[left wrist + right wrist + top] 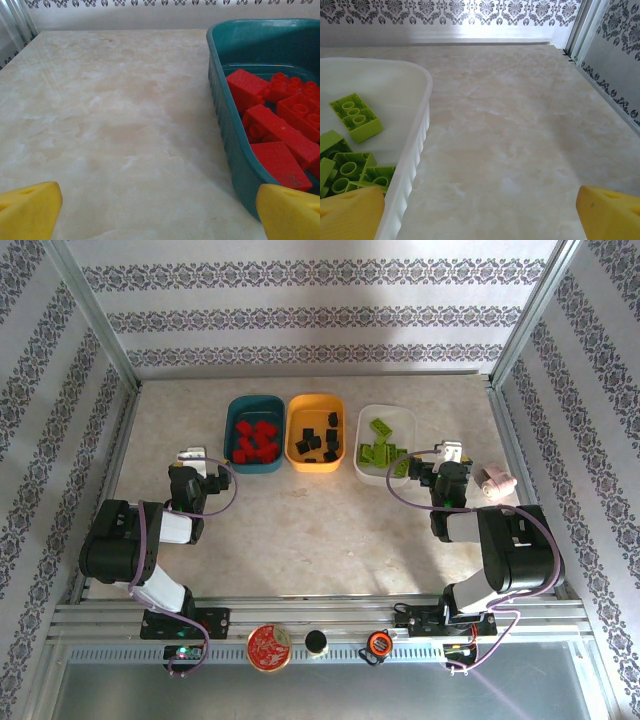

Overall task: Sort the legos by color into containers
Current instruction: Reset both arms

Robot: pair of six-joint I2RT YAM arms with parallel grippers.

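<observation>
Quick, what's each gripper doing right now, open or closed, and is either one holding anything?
Left gripper: open, holding nothing.
Right gripper: open, holding nothing.

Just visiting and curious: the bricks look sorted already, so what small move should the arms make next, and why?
Probably draw both arms back to rest. Every brick I see sits sorted: red legos in the teal tray, black legos in the orange tray, green legos in the white tray. The left gripper and right gripper stand open, empty.
</observation>
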